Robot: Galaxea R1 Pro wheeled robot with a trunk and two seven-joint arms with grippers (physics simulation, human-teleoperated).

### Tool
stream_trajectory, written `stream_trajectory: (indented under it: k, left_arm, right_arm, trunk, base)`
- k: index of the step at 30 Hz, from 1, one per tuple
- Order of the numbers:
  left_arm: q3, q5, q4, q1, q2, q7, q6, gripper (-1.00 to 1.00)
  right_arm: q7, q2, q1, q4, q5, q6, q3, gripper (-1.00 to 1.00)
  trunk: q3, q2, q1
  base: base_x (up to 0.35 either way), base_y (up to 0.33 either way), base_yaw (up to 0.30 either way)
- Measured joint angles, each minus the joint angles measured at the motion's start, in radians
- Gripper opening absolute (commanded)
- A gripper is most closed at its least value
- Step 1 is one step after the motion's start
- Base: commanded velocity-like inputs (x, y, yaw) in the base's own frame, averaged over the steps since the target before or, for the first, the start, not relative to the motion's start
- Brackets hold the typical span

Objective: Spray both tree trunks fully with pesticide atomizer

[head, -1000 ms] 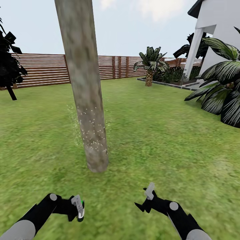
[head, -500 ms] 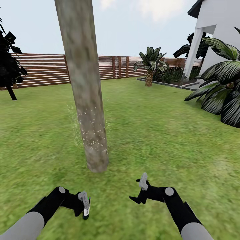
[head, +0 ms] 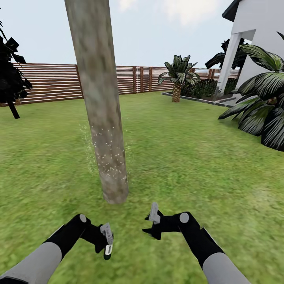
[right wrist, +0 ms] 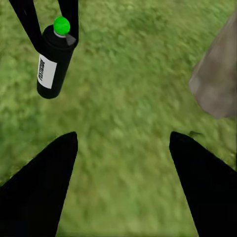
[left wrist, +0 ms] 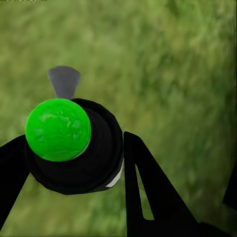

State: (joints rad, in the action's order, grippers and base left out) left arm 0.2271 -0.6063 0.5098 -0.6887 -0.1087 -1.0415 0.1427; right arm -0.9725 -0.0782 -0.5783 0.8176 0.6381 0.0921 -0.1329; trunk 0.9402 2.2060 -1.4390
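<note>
So I've got the little black cylindrical pesticide atomizer with the white label and green cap [right wrist: 53, 58] pinched in my left gripper [head: 105, 241], jaws clamped on either side of the body just under the cap. It hangs low over the green grass lawn [head: 205, 165], near the foot of the thick pale grey-brown mottled tree trunk [head: 100, 106]. From my left wrist camera I'm basically staring down at the bottle's cap [left wrist: 58, 129] with a grey nozzle tab poking out beside it.

My right gripper [head: 153, 223] is empty, jaws spread wide, hovering just across from the left one.

Handling-wise, my guess: this bottle is light and rigid, smooth-sided, so probably a bit slippery and prone to rotating in the pinch. Being so thin, there's not much surface to grab. Gripping the upper body near the cap seems right, since it leaves the nozzle clear.

There's a scatter of fine white pesticide specks [head: 108, 156] on the lower part of the trunk, while higher up looks bare, so I'd say coverage isn't finished.
</note>
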Motion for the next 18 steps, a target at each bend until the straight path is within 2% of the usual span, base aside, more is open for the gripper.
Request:
stream_trajectory:
  k: [5,7,10,13,18]
  left_arm:
    - [0.0,0.003,0.004,0.0,0.003,-0.032,-0.021,-1.0]
    - [-0.001,0.002,0.009,0.0,0.009,-0.076,-0.034,-1.0]
    - [-0.002,0.002,0.013,0.0,0.019,-0.089,-0.039,-1.0]
    - [0.0,0.003,0.012,0.0,0.03,-0.09,-0.041,-1.0]
    - [0.063,0.005,0.012,0.0,0.061,-0.091,-0.045,-1.0]
  right_arm:
    - [-0.001,0.0,0.0,-0.003,0.0,-0.001,-0.006,-1.0]
    - [-0.011,0.0,0.0,-0.003,0.001,-0.001,-0.036,-1.0]
    - [-0.017,-0.001,0.0,-0.003,0.001,-0.001,-0.082,-1.0]
    - [-0.018,-0.002,0.0,-0.003,0.002,-0.001,-0.089,-1.0]
    - [-0.018,-0.003,0.0,-0.003,0.002,-0.001,-0.09,-1.0]
  trunk:
    - [0.0,0.0,0.0]
    - [0.0,0.0,0.0]
    - [0.0,0.0,0.0]
    - [0.0,0.0,0.0]
    - [0.0,0.0,0.0]
  base:
    - [0.0,0.0,0.0]
    - [0.0,0.0,0.0]
    - [0.0,0.0,0.0]
    - [0.0,0.0,0.0]
    - [0.0,0.0,0.0]
